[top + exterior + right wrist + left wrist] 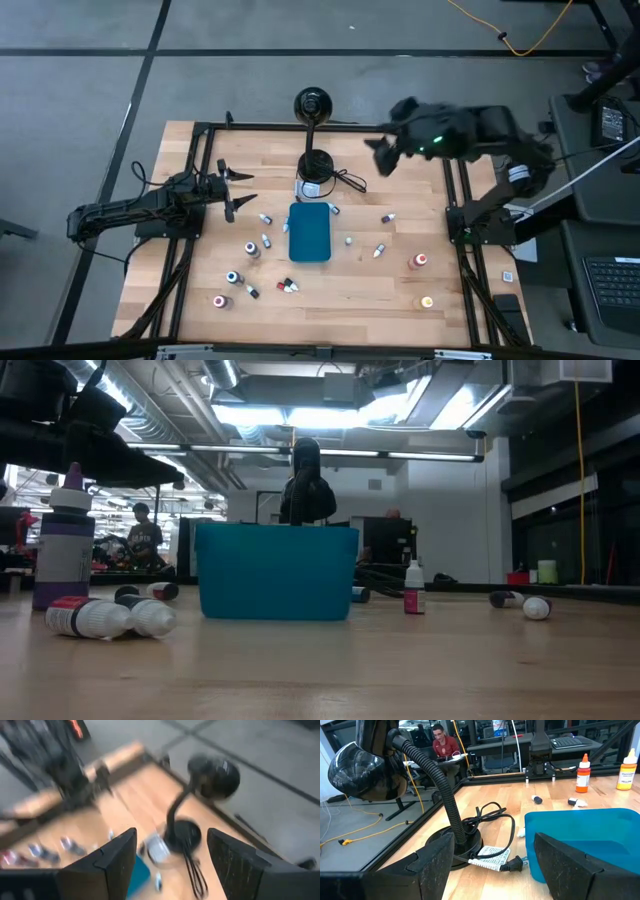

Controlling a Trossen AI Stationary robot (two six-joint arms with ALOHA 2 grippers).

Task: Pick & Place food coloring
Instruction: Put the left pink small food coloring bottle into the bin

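Note:
Several food coloring bottles stand or lie scattered on the wooden table around a teal tray [309, 232]. Among them are one with a red cap [418, 261], one with a blue cap [233, 277] and one lying near the tray's left side [265, 218]. In the low view a purple bottle [62, 545] stands upright at the left, and two more [95, 617] lie on their sides. My left gripper [232, 190] rests open and level at the table's left side, left of the tray [590, 835]. My right gripper [380, 155] hangs open high over the far right part of the table, holding nothing.
A black gooseneck desk lamp [313, 105] stands on its round base [316, 165] just beyond the tray, its cord [492, 820] looped on the wood. Black frame rails [190, 250] run along the table's sides. A person [442, 740] sits in the room beyond.

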